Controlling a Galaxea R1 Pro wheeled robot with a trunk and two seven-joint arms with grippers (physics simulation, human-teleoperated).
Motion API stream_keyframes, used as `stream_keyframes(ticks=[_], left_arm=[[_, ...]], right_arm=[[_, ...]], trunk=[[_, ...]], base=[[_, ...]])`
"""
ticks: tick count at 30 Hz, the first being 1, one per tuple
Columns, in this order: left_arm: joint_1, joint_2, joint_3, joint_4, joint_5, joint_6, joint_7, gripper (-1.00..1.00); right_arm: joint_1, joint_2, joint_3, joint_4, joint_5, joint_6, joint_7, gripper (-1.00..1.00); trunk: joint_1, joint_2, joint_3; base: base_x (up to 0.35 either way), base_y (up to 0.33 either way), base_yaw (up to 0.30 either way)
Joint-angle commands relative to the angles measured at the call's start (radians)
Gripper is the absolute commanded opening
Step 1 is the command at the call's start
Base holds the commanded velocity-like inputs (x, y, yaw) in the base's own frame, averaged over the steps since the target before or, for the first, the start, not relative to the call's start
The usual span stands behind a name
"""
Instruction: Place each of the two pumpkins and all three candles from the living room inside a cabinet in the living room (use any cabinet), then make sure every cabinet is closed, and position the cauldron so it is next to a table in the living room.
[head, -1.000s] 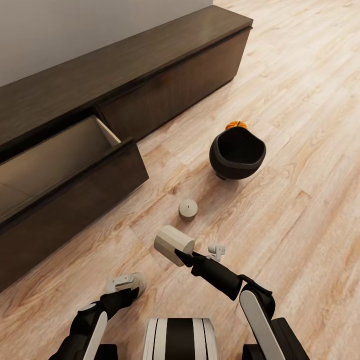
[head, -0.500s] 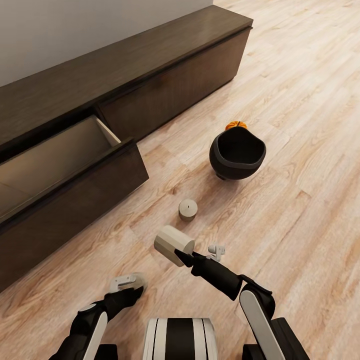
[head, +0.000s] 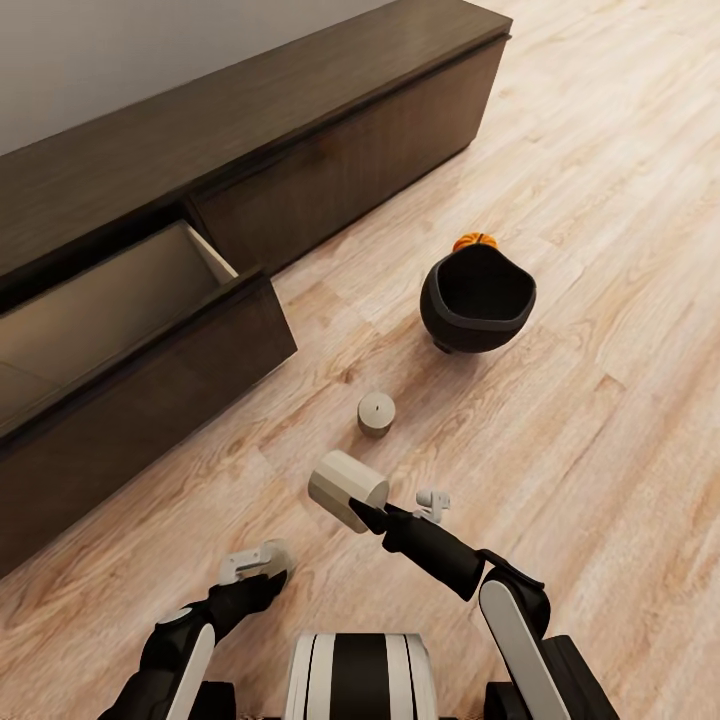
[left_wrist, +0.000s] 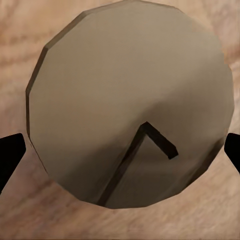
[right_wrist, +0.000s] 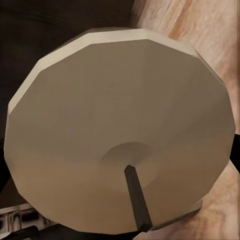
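The dark-brown cabinet (head: 260, 110) runs along the wall, and its left drawer (head: 110, 310) stands pulled out, pale inside. The black cauldron (head: 477, 300) sits on the floor, with one orange pumpkin (head: 474, 241) peeking out behind it. My right gripper (head: 362, 508) is shut on a beige candle (head: 347, 487), held tilted above the floor; its wick end (right_wrist: 120, 145) faces the right wrist camera. A second candle (head: 376, 413) stands free on the floor. My left gripper (head: 266, 563) is open, low over a third candle (left_wrist: 130, 110), with its dark fingertips (left_wrist: 11, 152) either side of it.
Wooden floor (head: 600, 420) stretches wide to the right and beyond the cauldron. The open drawer's front (head: 150, 400) juts out into the floor at the left, close to my left arm. A grey wall (head: 120, 60) rises behind the cabinet.
The head camera has shifted slightly, moving the whole picture. My left gripper has edged a little forward over the floor candle. The right gripper still holds its candle in the same place.
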Motion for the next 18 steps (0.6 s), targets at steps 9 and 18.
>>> stream_keyframes(ticks=[9,18], left_arm=[[0.000,-0.002,0.003,-0.001,0.004,0.006,-0.004,1.00],[0.000,-0.002,0.004,-0.001,0.004,0.005,-0.003,1.00]], right_arm=[[0.000,0.000,-0.001,-0.001,-0.010,0.006,0.001,-1.00],[0.000,0.000,-0.001,-0.001,-0.010,0.006,0.001,-1.00]], trunk=[[0.001,-0.001,-0.012],[0.001,-0.001,-0.012]], base=[[0.000,0.000,0.000],[0.000,0.000,0.000]])
